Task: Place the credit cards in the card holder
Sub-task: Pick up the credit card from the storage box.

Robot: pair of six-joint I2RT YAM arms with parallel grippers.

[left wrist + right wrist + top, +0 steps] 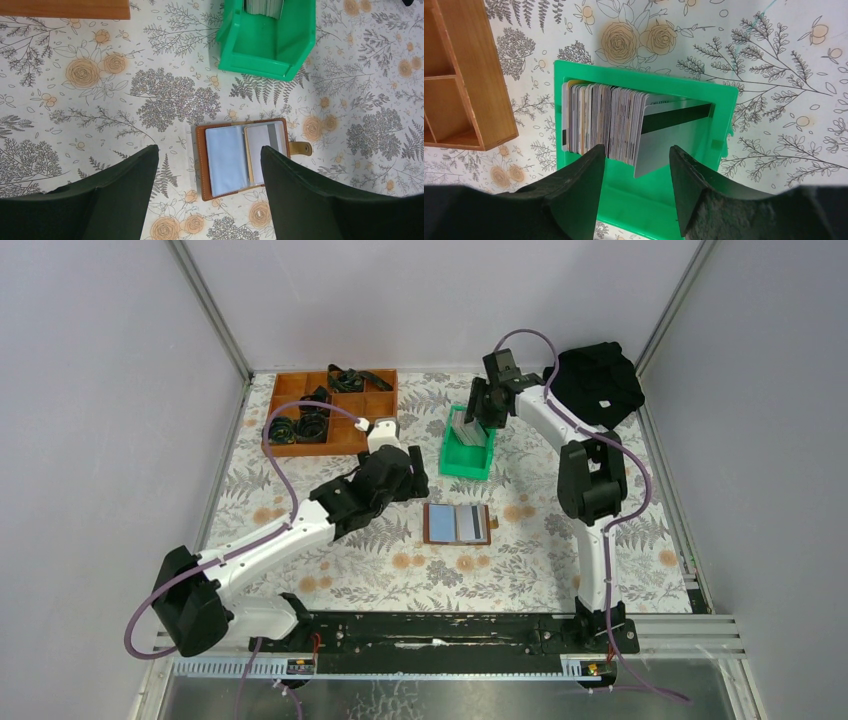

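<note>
**Cards packed in the bin, wallet lying open**

The credit cards (599,120) stand on edge in a tight, mostly grey stack at the left of the green bin (720,115). The end card leans over, black stripe showing. The card holder (242,157) lies flat and open near the bin. It's brown leather with the snap tab sticking out, and there's a grey card in one half.
</note>
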